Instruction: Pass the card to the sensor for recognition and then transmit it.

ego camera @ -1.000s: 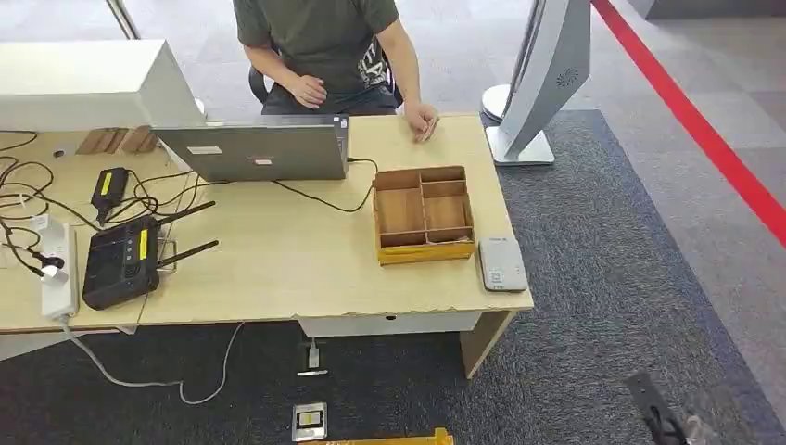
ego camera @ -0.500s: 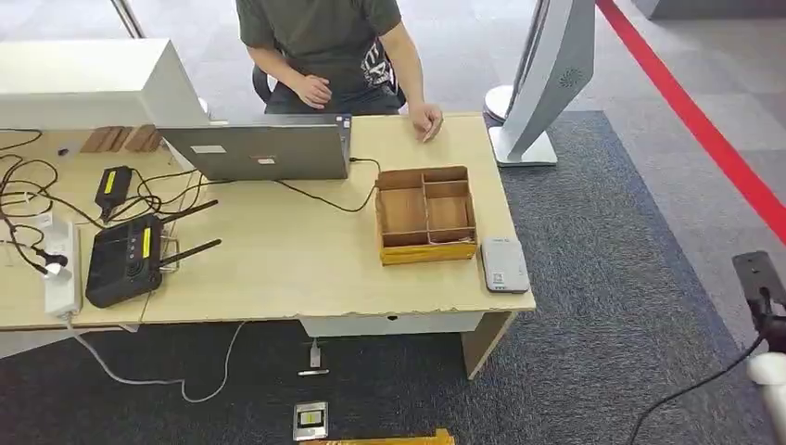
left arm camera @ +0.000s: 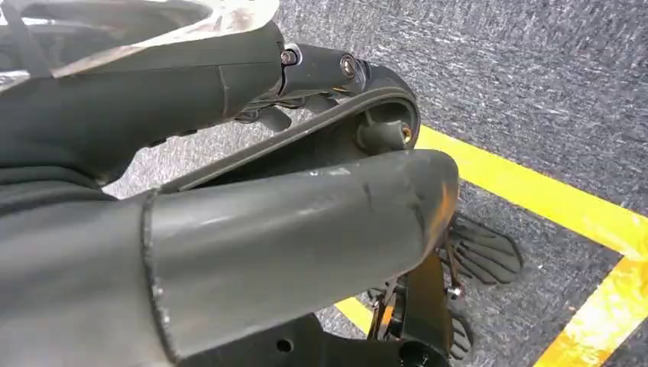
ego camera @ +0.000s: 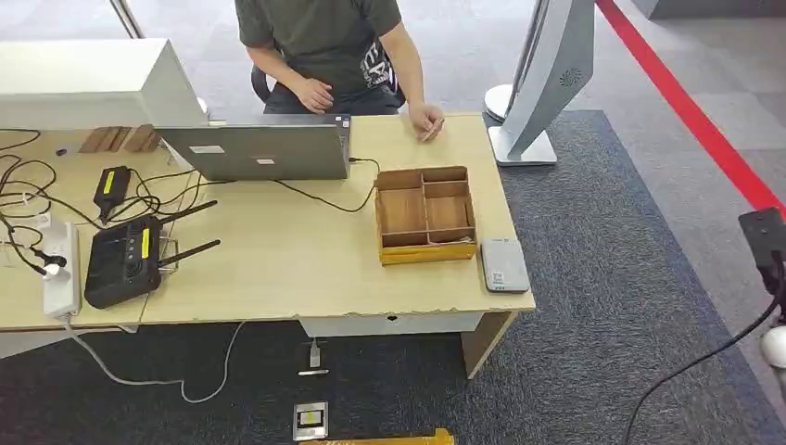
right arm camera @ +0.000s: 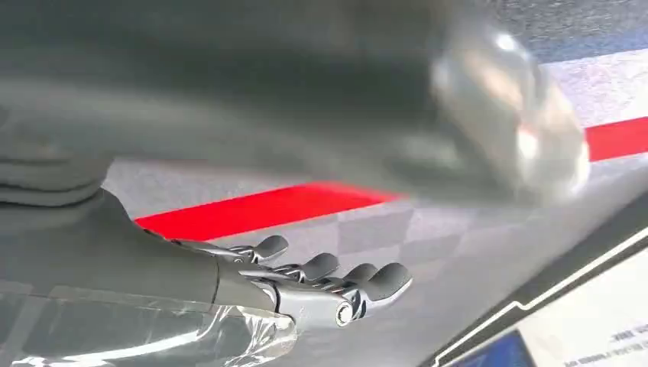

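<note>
Left hand: our left hand [left arm camera: 306, 237] hangs above dark carpet and yellow floor tape [left arm camera: 535, 191]; we cannot tell whether its fingers are closed or spread.
Right hand: our right hand [right arm camera: 306, 290] is out over grey floor crossed by a red stripe [right arm camera: 260, 208], its fingers [right arm camera: 382, 277] stretched out side by side, gripping nothing.
Card: we cannot tell where the card lies.
Desk edge: a flat grey sensor [ego camera: 503, 264] lies on the wooden desk's [ego camera: 278, 278] near right corner, just beside a wooden box [ego camera: 424, 215] divided into compartments.
Desk left: a black router [ego camera: 123, 262] with antennas sits beside a white power strip [ego camera: 57, 269] among tangled cables.
Desk rear: a grey laptop [ego camera: 259, 148] stands open, its back to us.
Beyond: a seated person [ego camera: 324, 46] rests one hand [ego camera: 426, 120] on the desk's far edge; a white stand [ego camera: 547, 83] rises to the right of the desk.
</note>
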You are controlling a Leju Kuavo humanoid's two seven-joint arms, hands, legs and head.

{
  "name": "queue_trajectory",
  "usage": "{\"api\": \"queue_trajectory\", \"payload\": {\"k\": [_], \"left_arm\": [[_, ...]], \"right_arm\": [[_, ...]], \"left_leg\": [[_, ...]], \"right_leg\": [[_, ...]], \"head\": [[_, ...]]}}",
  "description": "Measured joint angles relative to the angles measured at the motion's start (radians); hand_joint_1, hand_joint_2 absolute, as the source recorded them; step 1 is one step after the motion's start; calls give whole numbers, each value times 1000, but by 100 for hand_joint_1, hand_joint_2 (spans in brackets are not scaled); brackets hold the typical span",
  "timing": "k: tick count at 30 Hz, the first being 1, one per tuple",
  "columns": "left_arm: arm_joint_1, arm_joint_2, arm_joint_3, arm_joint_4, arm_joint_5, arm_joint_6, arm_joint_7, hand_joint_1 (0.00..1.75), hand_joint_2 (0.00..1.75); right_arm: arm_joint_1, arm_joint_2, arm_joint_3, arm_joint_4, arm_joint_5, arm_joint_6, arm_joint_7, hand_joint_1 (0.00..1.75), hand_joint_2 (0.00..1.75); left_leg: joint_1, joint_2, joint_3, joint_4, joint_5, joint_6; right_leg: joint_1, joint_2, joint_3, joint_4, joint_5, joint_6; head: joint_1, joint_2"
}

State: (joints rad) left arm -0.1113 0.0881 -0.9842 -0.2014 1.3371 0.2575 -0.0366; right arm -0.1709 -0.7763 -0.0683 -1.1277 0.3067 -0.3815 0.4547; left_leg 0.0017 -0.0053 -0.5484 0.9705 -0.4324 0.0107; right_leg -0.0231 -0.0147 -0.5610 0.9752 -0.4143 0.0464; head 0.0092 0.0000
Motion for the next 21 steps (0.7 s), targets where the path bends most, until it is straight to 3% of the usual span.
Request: {"api": "queue_trajectory", "payload": {"k": [4,9,12,14,17,21], "left_arm": [[0,0,-1,0,-19,-17,0,0,0],[-6,0,-10,0,-63,-45,-2,0,0],[-12,0,-26,0,-85,-59,-9,0,0],[-13,0,-36,0,-92,-60,-13,0,0],[-20,0,-52,0,-106,-64,-19,0,0],[-26,0,-74,0,-118,-69,-19,0,0]], "right_arm": [[-2,-12,7,-54,70,18,8,0,175],[-141,-21,56,-217,263,207,86,0,175],[-264,-9,132,-302,354,299,83,0,175],[-347,16,202,-332,440,325,56,0,175],[-452,105,343,-341,634,336,12,0,175],[-508,187,470,-340,690,337,19,0,175]], "left_leg": [[0,0,-2,0,0,0],[0,2,-2,0,1,-1],[0,0,-2,0,2,-2],[1,0,-3,-1,3,-3],[2,1,0,-1,4,-4],[4,-8,-2,0,6,-5]], "right_leg": [[0,0,0,1,0,0],[0,2,-2,3,1,-1],[1,0,-1,3,1,-1],[1,0,0,4,1,-2],[4,1,-1,4,2,-3],[4,-6,-2,4,1,-4]], "head": [[0,0],[0,0],[0,0],[0,0],[0,0],[-1,0]]}}
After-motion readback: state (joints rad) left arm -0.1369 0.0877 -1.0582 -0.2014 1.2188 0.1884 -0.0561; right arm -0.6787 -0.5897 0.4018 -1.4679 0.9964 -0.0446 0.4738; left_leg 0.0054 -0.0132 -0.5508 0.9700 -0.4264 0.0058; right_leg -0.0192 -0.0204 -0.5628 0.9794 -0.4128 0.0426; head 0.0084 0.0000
